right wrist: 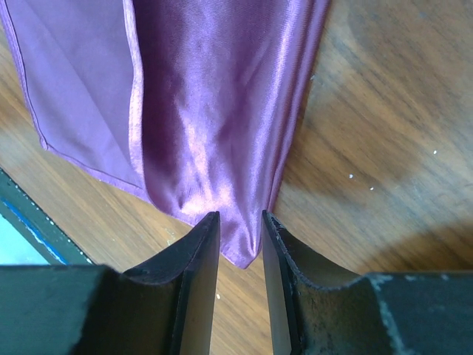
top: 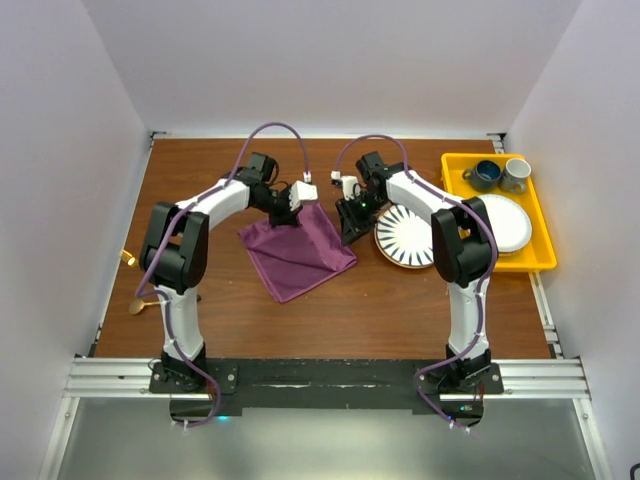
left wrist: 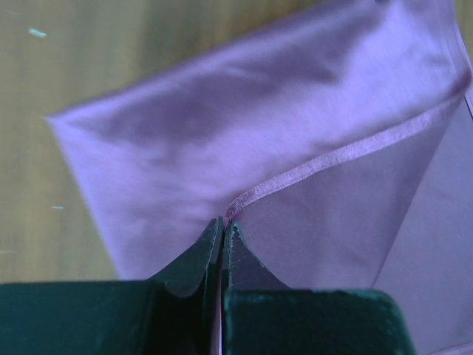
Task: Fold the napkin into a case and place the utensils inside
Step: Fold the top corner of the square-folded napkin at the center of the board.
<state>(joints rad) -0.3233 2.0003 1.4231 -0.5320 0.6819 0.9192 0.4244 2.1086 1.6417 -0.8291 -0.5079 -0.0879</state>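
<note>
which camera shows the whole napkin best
The top external view: the whole napkin shows there, outline and all, spread on the table. The left wrist view shows only part of the napkin, with a stretch of hem pinched in the shut jaws of the left gripper. The right wrist view shows only part of the napkin, with a corner near the parted jaws of the right gripper.

walls: plain white panels (top: 330,60) on three sides | bench (top: 400,300): brown wood grain | near edge: aluminium rail (top: 320,378) | light: even
</note>
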